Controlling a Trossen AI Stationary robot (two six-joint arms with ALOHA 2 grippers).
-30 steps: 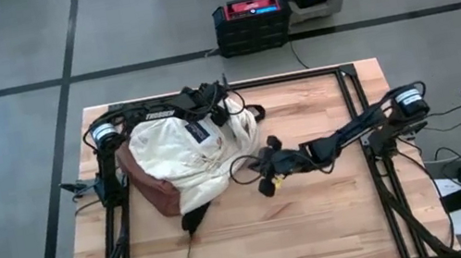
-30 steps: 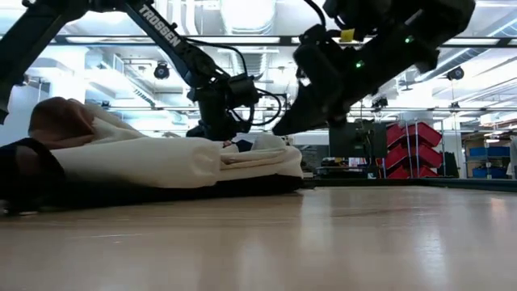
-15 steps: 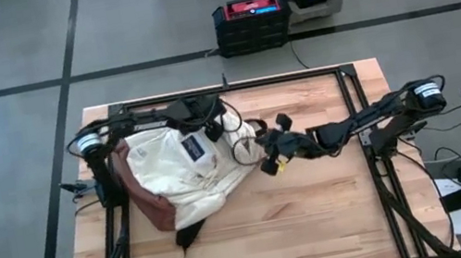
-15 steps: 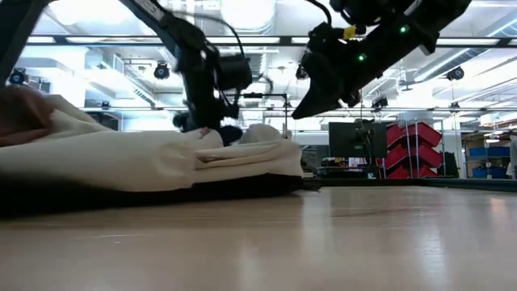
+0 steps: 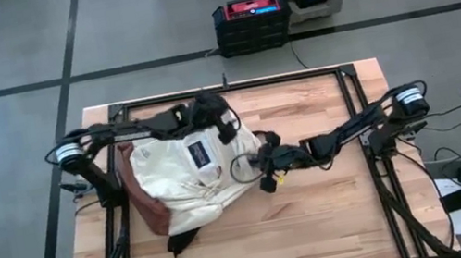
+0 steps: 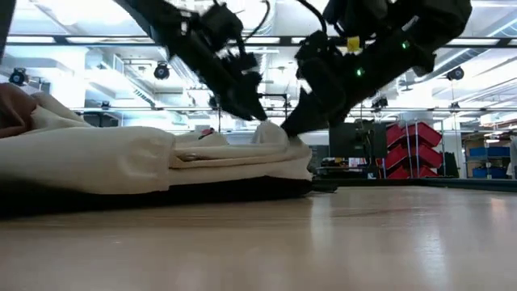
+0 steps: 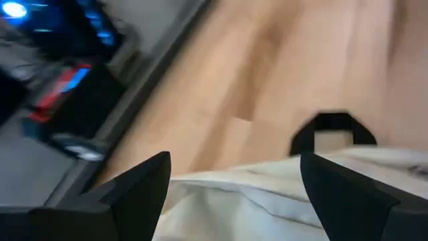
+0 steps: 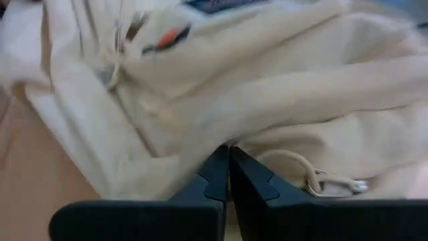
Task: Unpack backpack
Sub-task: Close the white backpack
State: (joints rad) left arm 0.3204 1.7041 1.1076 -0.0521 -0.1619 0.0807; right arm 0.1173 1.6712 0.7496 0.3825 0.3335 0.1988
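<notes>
Backpack (image 5: pixel 184 176): one, cream-white, lying flat on the left half of the table (image 5: pixel 320 217), reddish-brown base toward the table's left edge, dark logo patch facing up. One black strap trails off its near side toward the front edge of the table.

Two arms, both at the bag.

Left tool (image 5: pixel 226 131): reaches in from the left rear over the bag's top end, just beside the logo patch. Left wrist view shows its two fingers (image 7: pixel 137 191) spread wide, released, cream fabric (image 7: pixel 267 201) lying between and below them, nothing gripped. One black strap loop arches past the fabric edge over the wood.

Right tool (image 5: pixel 266 162): comes in from the right, at the bag's right edge. Right wrist view shows its two fingers (image 8: pixel 227 175) pressed together, clenched, tips at a fold of the cream fabric; can't tell whether any cloth is pinched between them. One drawstring cord (image 8: pixel 314 175) lies just beside the tips.

Low view: both tools (image 6: pixel 271 121) meet above the raised right end of the bag (image 6: pixel 161 158).
</notes>
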